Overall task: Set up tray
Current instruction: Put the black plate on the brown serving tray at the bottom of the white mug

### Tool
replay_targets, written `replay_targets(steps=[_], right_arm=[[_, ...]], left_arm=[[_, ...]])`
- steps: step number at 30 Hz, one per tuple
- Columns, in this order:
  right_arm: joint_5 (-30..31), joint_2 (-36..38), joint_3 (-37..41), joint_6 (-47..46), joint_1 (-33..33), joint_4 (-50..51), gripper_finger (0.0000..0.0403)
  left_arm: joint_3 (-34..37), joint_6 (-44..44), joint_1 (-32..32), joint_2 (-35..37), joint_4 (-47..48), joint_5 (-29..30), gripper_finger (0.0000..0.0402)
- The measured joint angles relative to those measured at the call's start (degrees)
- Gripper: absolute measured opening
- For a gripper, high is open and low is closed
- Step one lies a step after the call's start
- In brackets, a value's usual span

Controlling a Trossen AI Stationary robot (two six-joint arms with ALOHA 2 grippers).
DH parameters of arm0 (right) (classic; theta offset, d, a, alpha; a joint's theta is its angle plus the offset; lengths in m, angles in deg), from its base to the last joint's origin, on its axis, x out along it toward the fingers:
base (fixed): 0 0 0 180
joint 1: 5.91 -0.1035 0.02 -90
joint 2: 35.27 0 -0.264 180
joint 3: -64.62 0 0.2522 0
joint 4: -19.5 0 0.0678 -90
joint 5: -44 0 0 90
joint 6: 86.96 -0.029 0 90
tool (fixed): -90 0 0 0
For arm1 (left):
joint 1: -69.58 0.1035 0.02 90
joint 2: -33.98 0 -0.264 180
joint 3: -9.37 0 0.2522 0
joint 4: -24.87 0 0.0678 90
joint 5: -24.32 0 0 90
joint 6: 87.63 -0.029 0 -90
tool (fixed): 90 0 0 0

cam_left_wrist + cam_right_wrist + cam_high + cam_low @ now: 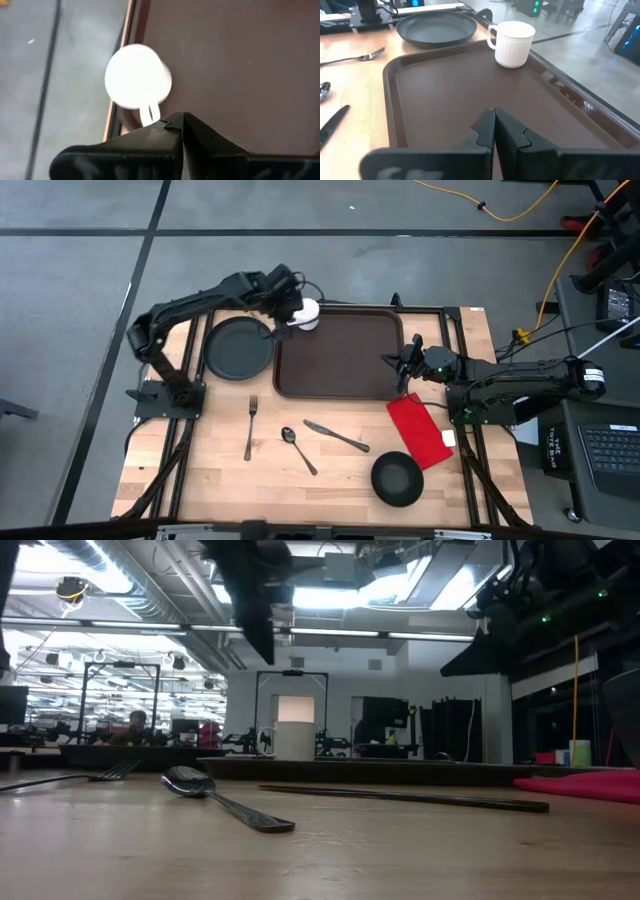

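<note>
Left side of the table (210,480): the round black plate (238,347) lies flat on the wood, just beside the left rim of the tray (345,360). The fork (250,427) lies below the plate, well apart from it.

The left gripper (291,315) hangs over the tray's far left corner, just left of the white mug (306,314) and higher than it. The left wrist view shows its fingers (170,131) pressed together, tips close to the mug's handle; they do not touch it. The mug stands upright inside the tray, in that far left corner, handle turned toward the plate, as the right wrist view confirms (513,43).

Centre: the large dark brown tray sits flat at the far middle of the table, long side across. Apart from the mug its floor is bare. In front of it, on the wood, lie the spoon (298,448) and the knife (337,436), side by side and apart from each other and from the tray.

Right side: the right gripper (403,362) hovers well above the tray's right rim, pointing inward across the tray. Its fingers (489,131) are pressed together and hold nothing. The red napkin (420,430) lies below it, tilted, off the tray's near right corner. The black bowl (397,478) stands near the table's front edge, just beside the napkin's lower end.
</note>
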Motion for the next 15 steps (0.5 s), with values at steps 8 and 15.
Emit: replay_targets(steps=[8, 15], right_arm=[[0.01, 0.0, 0.0, 0.05, 0.03, -0.08, 0.0014], [0.0, 0.0, 0.0, -0.04, 0.03, -0.08, 0.0014]], left_arm=[[8.18, 10.21, -5.88, 9.27, 1.88, 2.47, 0.0003], [9.99, 20.44, -10.26, 11.34, 9.34, 11.81, 0.0003]])
